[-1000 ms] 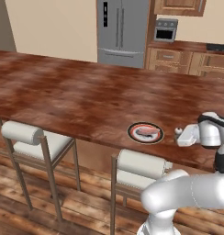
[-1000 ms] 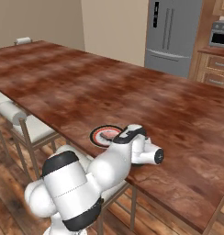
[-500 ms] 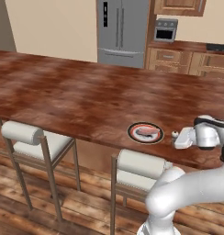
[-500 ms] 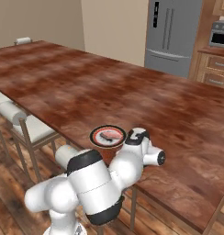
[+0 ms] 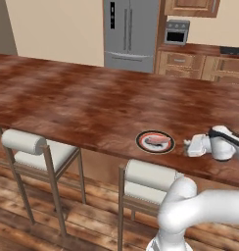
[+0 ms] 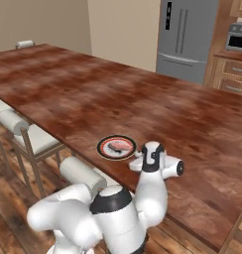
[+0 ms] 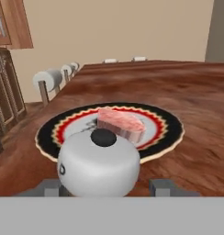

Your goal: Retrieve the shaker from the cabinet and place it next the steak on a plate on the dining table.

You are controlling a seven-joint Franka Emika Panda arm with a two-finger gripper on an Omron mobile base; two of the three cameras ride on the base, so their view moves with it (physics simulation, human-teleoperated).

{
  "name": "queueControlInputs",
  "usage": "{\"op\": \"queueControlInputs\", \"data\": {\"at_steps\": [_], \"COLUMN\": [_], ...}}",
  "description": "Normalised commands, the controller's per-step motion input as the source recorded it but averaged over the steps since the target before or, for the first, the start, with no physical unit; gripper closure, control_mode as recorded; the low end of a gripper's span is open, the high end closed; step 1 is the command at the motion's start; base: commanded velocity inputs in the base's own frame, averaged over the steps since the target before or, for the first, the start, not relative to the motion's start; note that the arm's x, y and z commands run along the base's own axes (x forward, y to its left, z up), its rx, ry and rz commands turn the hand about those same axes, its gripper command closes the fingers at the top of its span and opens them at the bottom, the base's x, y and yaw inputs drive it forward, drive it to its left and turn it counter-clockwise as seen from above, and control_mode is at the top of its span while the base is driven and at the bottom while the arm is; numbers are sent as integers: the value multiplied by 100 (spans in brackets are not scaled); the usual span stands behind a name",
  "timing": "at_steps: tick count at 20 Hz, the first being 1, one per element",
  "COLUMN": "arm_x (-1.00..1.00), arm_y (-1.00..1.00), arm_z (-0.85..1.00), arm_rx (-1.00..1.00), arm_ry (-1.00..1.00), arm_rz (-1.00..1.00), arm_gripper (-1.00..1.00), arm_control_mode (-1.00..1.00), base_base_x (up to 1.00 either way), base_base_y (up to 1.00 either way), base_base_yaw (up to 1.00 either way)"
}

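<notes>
Near the front edge of the table [image 5: 82, 105], right of centre, the plate [image 5: 155, 141] sits with the steak [image 5: 157, 140] lying flat on its pale centre. Gripper [image 5: 188, 146] is low over the tabletop just right of the plate, wrist horizontal, pointing toward the plate. Shaker [image 7: 99, 163] sits between the two fingers in the hand view, pale rounded top with a dark cap facing the camera, close against the near rim of the plate; finger tips [image 7: 50, 187] flank its base on both sides, and it reads as gripped, though contact at the pads is hidden behind the shaker body. From the right base view the gripper [image 6: 136, 162] is just beside the plate [image 6: 116, 147], shaker itself too small to separate from the white hand. Whether the shaker base is on the wood yet cannot be told. Judgement: placing step, nearly complete. Risks: letting go while the base is off the surface or tilted would tip it toward the plate rim or off the near table edge; pushing further forward would nudge the plate; withdrawing with fingers barely parted could drag the shaker along.
</notes>
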Motion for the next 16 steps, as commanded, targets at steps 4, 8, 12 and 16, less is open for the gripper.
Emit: {"op": "queueControlInputs", "data": {"at_steps": [4, 8, 12, 16], "arm_x": [-69, -69, -53, -64], "arm_y": [-1, 0, 3, 13], "arm_z": [14, 57, 96, 100], "arm_rx": [0, -2, -17, -26], "arm_ry": [-14, -23, -32, -36], "arm_rz": [2, 3, 3, 0], "arm_gripper": [-100, -100, -100, -100], "arm_control_mode": [-100, -100, -100, -100], "base_base_x": [0, 0, 0, 0], "base_base_y": [0, 0, 0, 0], "base_base_yaw": [0, 0, 0, 0]}}
